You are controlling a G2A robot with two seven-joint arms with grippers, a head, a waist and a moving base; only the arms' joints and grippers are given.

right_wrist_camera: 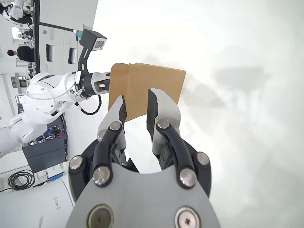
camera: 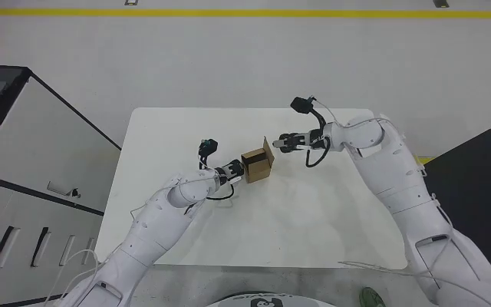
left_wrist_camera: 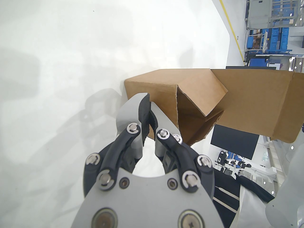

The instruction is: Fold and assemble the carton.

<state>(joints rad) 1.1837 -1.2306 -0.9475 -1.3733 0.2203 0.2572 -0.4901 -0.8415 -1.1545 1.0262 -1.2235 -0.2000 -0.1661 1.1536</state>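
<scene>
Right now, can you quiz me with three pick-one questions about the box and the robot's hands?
1. Where is the carton? A on the floor; B on the table, between the left gripper and the right gripper; C in a drawer.
2. What colour is it? A brown; B blue; C red.
3. The right gripper is: A shut on the carton; B holding tape; C open.
Answers: 1 B, a gripper sits each side; 2 A, plain cardboard; 3 C, its fingers stand apart, empty.
</scene>
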